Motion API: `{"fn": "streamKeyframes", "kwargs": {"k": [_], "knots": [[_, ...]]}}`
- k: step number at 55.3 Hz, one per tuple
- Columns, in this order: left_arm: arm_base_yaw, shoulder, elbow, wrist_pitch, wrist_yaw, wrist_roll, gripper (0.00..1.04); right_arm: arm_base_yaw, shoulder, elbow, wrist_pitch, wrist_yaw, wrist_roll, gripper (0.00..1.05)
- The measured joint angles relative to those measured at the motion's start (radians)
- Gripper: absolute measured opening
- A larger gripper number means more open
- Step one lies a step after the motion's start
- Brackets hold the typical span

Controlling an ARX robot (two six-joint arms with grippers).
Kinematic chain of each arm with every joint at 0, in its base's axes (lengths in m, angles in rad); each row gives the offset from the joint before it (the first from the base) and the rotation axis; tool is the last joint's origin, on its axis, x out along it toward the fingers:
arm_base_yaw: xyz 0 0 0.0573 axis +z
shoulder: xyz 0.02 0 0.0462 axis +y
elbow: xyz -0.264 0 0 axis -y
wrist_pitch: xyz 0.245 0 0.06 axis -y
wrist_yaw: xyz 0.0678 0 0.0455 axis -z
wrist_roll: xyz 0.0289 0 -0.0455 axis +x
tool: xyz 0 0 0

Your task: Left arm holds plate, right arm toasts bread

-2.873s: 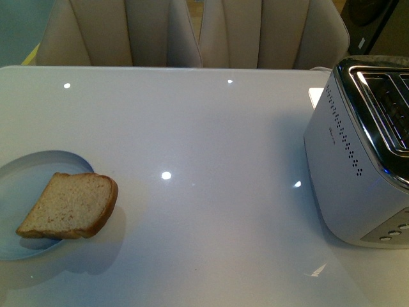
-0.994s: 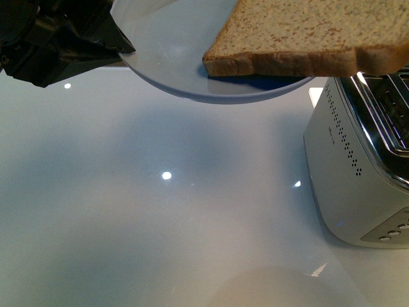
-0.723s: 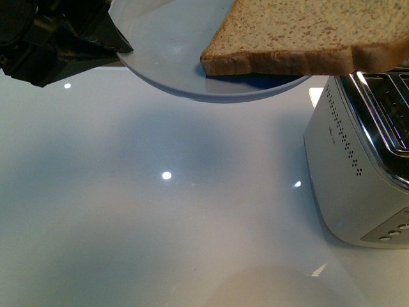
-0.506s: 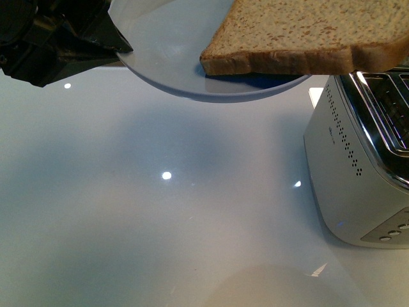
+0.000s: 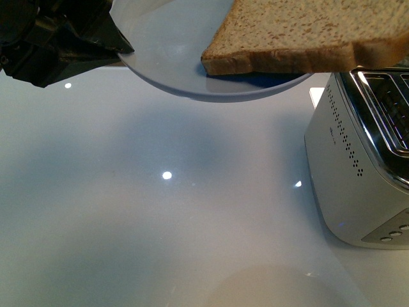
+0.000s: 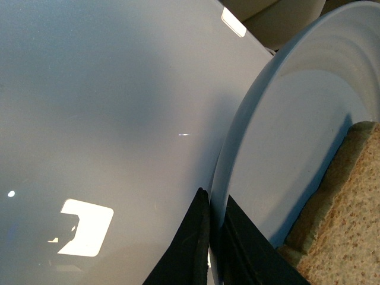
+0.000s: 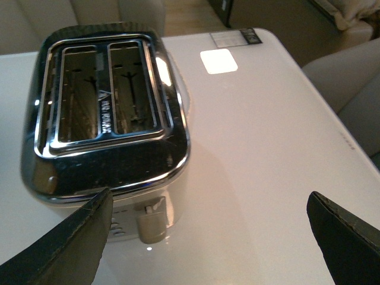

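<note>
The pale blue-white plate (image 5: 172, 45) hangs high over the table, close to the front camera, with my left gripper (image 5: 118, 48) shut on its rim at the upper left. In the left wrist view the two black fingers (image 6: 193, 243) pinch the plate's (image 6: 297, 124) edge. The brown bread (image 5: 307, 32) lies on the plate, its crust reaching past the rim toward the toaster; the same bread (image 6: 344, 219) fills a corner of the left wrist view. My right gripper (image 7: 208, 243) is open above the table beside the toaster, nothing between its fingers.
A silver two-slot toaster (image 5: 361, 153) stands at the table's right; its empty slots (image 7: 107, 89) and lever (image 7: 151, 222) show in the right wrist view. The glossy white table (image 5: 166, 211) has beige chairs behind it. A square light reflection (image 7: 218, 61) lies near the far edge.
Since 2.9 s ago the plate with the bread has been lifted off the table's left side and up near the camera. Over the last second it has barely moved.
</note>
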Motion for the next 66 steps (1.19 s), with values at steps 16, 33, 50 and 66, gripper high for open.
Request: {"fn": "streamKeyframes", "kwargs": {"k": [16,33,50,66], "knots": [[0.000,0.000,0.000,0.000,0.001,0.000,0.03,0.026,0.122,0.058,0.128,-0.043,0.034,0.96],[0.000,0.000,0.000,0.000,0.000,0.000,0.03,0.152,0.568,0.266,0.375,-0.243,0.333,0.96],[0.000,0.000,0.000,0.000,0.000,0.000,0.03,0.247,0.838,0.319,0.581,-0.357,0.576,0.96],[0.000,0.000,0.000,0.000,0.000,0.000,0.03,0.269,0.951,0.359,0.670,-0.370,0.684,0.88]]}}
